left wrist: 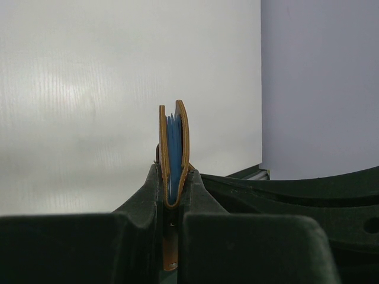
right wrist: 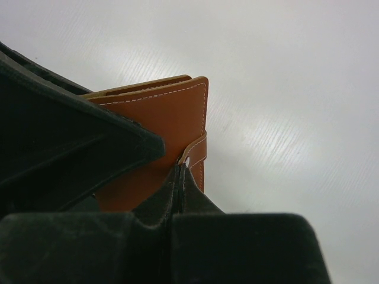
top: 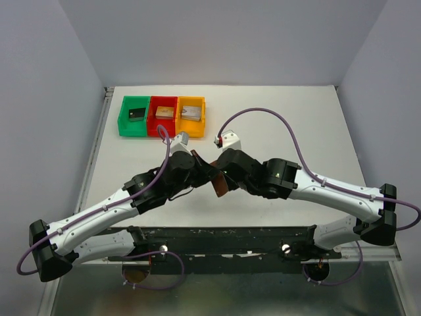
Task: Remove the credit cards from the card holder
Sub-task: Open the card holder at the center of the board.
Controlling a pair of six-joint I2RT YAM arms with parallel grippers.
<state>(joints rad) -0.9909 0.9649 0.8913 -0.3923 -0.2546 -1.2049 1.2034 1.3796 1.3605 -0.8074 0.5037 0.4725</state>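
— What do the two arms look like?
— The left arm and the right arm match: white links, chunky black joints, black housings at the shoulders.
— Any wiring?
— A purple cable loops along each arm.
— And the tips?
— The left end effector and the right end effector have dark, matte, wedge-shaped fingers.

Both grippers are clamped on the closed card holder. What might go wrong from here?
The right gripper pinches only the tab strap; a pull may slip off without unfastening it.
The left gripper holds the card holder by its fold edge alone, so a tug could twist it loose.
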